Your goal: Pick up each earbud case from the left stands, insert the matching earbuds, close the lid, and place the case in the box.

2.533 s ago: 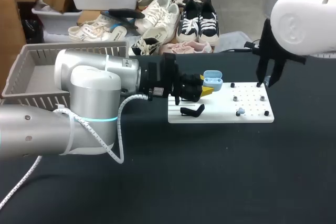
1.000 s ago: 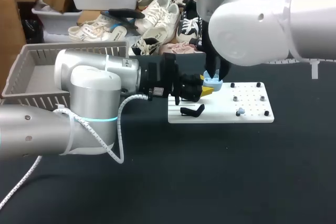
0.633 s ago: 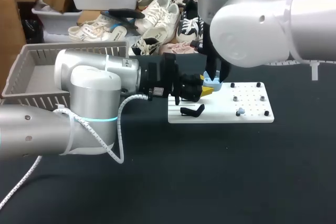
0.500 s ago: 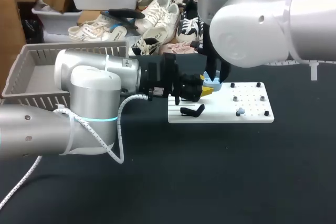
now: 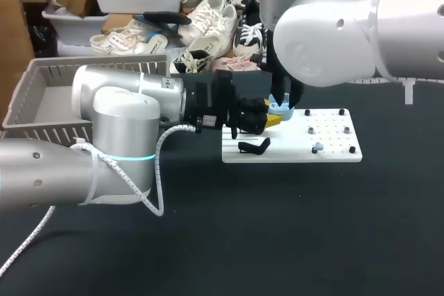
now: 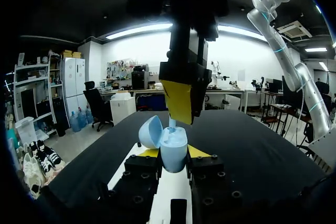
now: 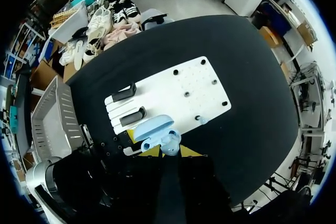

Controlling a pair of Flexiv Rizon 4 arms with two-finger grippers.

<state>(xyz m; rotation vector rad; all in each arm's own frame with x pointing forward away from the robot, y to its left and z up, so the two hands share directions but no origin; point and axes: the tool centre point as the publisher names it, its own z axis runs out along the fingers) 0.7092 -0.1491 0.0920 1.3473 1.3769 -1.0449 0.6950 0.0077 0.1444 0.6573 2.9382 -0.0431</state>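
- The left gripper (image 6: 173, 153) is clamped on the lower body of the light-blue case (image 6: 173, 144), one yellow tip on either side. It holds the case upright above the white board (image 7: 181, 90), probably so the sockets face straight up.
- The lid (image 6: 149, 131) is hinged open and leans off to one side, which leaves the mouth of the case free from above.
- The right gripper (image 6: 178, 111) hangs directly over the case, pointing down. It seems pinched together on a small pale-blue earbud (image 6: 172, 124), whose lower end sits at or just inside the case mouth. I judge this to be the insertion step, one arm acting as a vice while the other feeds.
- A second earbud (image 7: 202, 120) stands on the board near its edge, apart from the case and likely the next one to fetch.
- Two black stands (image 7: 125, 92) at the board's left end are bare.
- The grey basket (image 5: 52, 95) sits on the black table (image 5: 277, 227) well to the left, behind the left arm, and the case is not yet in it.
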